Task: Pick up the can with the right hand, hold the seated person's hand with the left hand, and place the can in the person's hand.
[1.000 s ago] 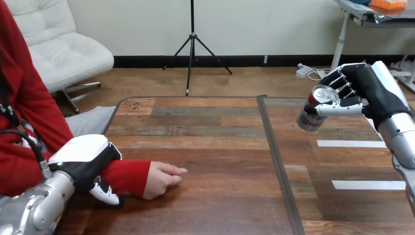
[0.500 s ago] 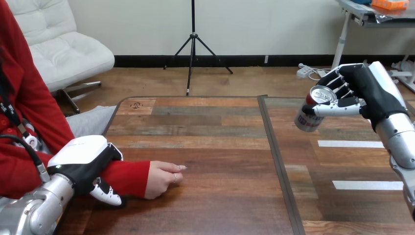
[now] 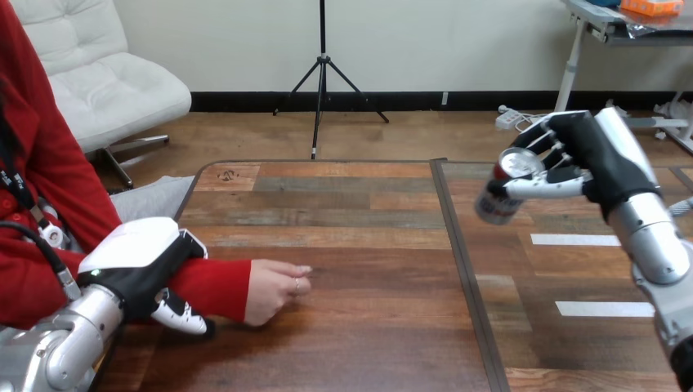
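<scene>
A silver and red can (image 3: 500,191) hangs tilted above the right half of the table, with my right hand (image 3: 587,155) shut on it, fingers and thumb curled round its upper part. At the left, the person's hand (image 3: 274,291) rests loosely curled on the table, palm side down. My left hand (image 3: 143,265) lies over the person's red-sleeved forearm (image 3: 211,287), its thumb and fingers curled round the sleeve just behind the wrist. The can is well apart from the person's hand, to its upper right.
The wooden table (image 3: 368,245) has a dark seam (image 3: 462,269) running front to back right of centre. Two white tape strips (image 3: 587,240) lie on its right part. The person's torso fills the left edge.
My right hand has carried the can a little leftward. My left hand and the person's forearm have shifted only slightly.
</scene>
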### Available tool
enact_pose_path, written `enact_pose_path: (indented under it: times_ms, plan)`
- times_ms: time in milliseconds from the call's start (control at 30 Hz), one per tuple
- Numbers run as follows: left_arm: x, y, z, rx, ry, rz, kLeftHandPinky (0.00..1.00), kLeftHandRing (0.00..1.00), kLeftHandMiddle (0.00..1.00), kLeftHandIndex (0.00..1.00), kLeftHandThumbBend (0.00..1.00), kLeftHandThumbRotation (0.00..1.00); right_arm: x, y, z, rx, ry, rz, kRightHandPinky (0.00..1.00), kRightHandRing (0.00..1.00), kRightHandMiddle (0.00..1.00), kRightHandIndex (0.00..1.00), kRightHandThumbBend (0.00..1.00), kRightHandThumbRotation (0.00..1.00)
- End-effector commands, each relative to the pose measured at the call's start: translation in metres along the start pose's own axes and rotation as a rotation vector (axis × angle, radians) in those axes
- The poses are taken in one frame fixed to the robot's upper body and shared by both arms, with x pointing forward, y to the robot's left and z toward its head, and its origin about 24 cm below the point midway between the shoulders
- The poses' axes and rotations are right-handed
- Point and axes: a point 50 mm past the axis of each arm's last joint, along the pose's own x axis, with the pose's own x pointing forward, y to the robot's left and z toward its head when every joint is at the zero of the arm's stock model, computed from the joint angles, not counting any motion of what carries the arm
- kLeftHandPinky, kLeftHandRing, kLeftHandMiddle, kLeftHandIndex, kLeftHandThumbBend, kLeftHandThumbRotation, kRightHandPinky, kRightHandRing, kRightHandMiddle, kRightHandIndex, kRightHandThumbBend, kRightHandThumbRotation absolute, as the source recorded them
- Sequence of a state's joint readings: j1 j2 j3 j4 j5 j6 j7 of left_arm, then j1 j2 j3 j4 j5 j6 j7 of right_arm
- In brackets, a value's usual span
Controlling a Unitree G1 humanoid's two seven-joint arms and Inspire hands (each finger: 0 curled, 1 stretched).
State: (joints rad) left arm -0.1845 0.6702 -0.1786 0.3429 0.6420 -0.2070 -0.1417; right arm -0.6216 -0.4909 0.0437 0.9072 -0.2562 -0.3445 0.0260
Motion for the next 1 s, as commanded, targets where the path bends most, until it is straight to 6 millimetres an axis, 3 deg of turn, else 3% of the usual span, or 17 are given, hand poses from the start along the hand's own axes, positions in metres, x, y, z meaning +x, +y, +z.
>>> enact_pose_path:
  times_ms: [0, 967]
  plan:
    - [0.002, 0.061, 0.028, 0.026, -0.169, 0.272, 0.24, 0.3, 0.34, 0.34, 0.77, 0.0, 0.016, -0.004, 0.031, 0.014, -0.093, -0.043, 0.36, 0.4, 0.45, 0.48, 0.73, 0.0]
    - [-0.004, 0.086, 0.046, 0.001, -0.258, 0.388, 0.27, 0.32, 0.36, 0.36, 0.79, 0.0, 0.022, 0.021, 0.042, 0.027, -0.107, 0.011, 0.32, 0.37, 0.44, 0.48, 0.71, 0.0]
